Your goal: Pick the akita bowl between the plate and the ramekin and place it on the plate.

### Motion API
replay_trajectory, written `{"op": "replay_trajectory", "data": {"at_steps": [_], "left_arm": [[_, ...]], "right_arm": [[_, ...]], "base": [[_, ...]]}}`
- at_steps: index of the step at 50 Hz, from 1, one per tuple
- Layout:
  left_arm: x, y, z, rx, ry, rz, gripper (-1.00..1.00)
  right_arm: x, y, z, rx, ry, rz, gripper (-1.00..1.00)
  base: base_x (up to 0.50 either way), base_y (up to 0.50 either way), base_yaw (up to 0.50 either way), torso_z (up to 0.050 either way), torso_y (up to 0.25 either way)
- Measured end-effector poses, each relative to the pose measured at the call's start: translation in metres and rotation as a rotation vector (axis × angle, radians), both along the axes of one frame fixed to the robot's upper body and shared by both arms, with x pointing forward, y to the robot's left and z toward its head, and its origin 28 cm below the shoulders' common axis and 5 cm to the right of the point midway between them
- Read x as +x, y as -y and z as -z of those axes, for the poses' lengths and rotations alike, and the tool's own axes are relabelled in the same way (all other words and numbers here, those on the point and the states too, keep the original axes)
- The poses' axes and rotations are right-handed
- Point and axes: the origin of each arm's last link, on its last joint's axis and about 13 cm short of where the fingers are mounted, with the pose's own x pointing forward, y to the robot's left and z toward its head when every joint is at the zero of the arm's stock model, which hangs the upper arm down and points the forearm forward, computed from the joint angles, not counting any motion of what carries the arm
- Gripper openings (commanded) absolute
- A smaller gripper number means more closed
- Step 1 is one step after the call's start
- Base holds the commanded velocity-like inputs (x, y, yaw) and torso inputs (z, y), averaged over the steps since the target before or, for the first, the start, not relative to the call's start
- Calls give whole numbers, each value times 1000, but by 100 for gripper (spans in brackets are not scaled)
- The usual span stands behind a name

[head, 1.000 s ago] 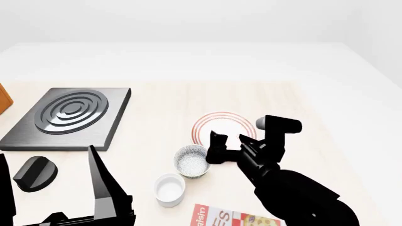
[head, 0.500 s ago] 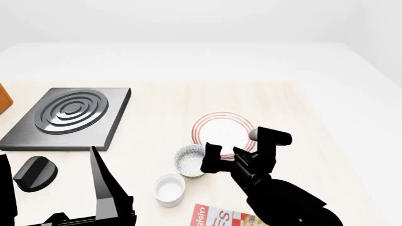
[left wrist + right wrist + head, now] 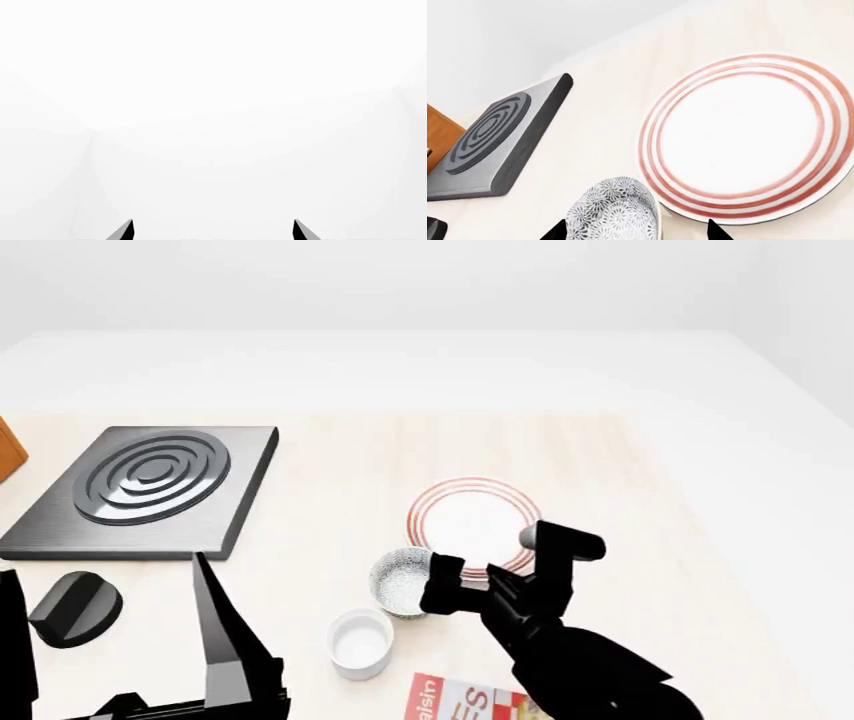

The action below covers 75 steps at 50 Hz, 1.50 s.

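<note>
speckled akita bowl [image 3: 400,582], ringed flat plate [image 3: 475,516]

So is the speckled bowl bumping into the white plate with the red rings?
Cannot tell. In the right wrist view the grey-speckled bowl overlaps the red-ringed white plate's rim, with no clear gap or contact visible.

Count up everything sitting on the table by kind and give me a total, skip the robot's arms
Plates: 1, the plate.
Bowls: 1, the akita bowl.
Ramekins: 1, the ramekin.
Stove burner slabs: 1, the dark ringed slab.
Black knob-like objects: 1.
Printed boxes: 1, the box cut off at the near edge.
Brown objects: 1, the sliver at the edge, kind unclear.
Total: 7.
</note>
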Motion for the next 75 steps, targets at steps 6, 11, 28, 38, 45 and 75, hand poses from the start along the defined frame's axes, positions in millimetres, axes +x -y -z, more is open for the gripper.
{"op": "replay_trajectory", "data": {"at_steps": [6,11,28,38,45,75], "left_arm": [[0,0,1,0,-3,-1,100],[0,0,1,1,-4,0,100],[1,0,1,2,-5,2,100],[1,0,2,1,-6,0,100],[0,0,2,3,-6,1,100],[1,0,3,5,-6,-1,100]], "right_arm": [[2,-1,4,2,-9,6,100],[4,-1,7,4,-17,12,100],[4,-2,16,-6,-41,16,100],[3,-5,18,7,-49,7,100],[3,-7,19,37,-57,8,100],[3,-10,34,78,-100,27,100]], "base": [[0,0,0,0,0],[0,0,0,0,0],[0,0,0,0,0],[0,0,0,0,0],[0,0,0,0,0],[0,0,0,0,0]]}}
